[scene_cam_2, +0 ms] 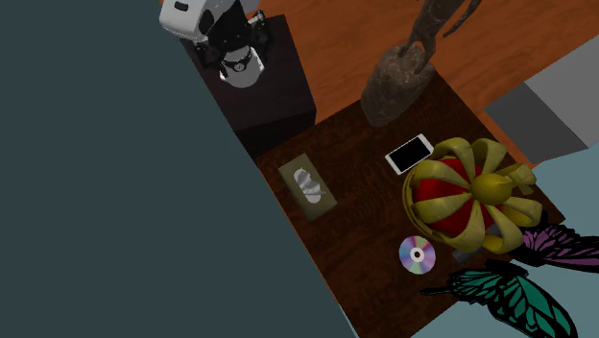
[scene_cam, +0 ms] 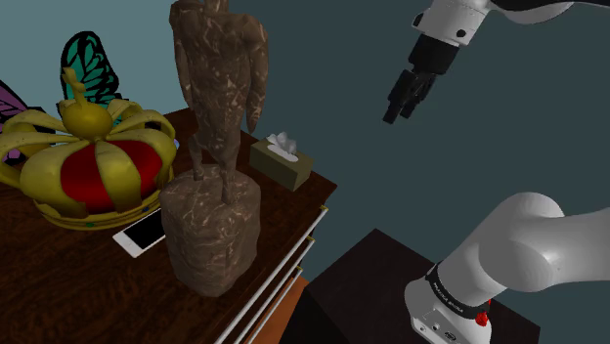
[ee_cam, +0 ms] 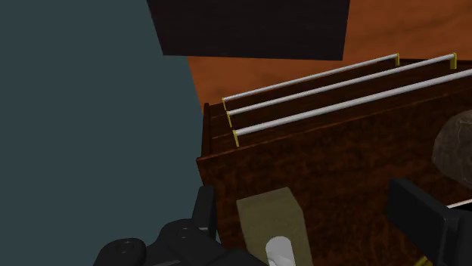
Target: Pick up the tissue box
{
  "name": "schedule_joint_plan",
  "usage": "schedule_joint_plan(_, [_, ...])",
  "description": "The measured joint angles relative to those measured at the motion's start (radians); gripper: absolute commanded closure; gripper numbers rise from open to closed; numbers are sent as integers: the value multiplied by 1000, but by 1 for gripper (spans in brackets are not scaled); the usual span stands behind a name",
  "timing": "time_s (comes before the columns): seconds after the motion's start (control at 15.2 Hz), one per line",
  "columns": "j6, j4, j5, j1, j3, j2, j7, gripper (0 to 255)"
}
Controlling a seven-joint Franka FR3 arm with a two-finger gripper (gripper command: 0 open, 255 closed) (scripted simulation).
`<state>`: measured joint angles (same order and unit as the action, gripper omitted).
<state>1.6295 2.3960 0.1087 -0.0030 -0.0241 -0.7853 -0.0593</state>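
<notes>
Olive tissue box (scene_cam: 282, 162) well below pincer (scene_cam: 395, 112)

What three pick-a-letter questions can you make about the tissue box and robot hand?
1. Where is the tissue box? A on the table; B on a bed; C on a chair.
2. What colour is it? A pink; B olive; C blue.
3. How is the gripper? A shut on the tissue box; B open, up in the air; C lying flat.
Answers: 1 A, it sits on the dark tabletop; 2 B, its sides are olive; 3 B, the wrist view shows fingers apart, touching nothing.
</notes>
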Motion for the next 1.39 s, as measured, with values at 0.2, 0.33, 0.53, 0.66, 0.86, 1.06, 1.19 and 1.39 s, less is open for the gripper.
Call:
schedule_joint_plan(0.2, [23,-25,-12,0,-35,61,27,0])
schedule_joint_plan(0.33, [37,-63,-39,-4,-77,138,64,0])
schedule_joint_plan(0.53, [61,-143,-91,-13,-151,288,135,0])
schedule_joint_plan(0.66, [71,-197,-136,-19,-198,389,190,0])
schedule_joint_plan(0.86, [54,-304,-220,-28,-256,547,271,0])
schedule_joint_plan(1.06, [26,-412,-314,-24,-302,708,358,0])
schedule_joint_plan(1.19, [1,-487,-383,-12,-321,822,414,0])
schedule_joint_plan(1.39, [-64,-624,-484,20,-331,994,484,0])
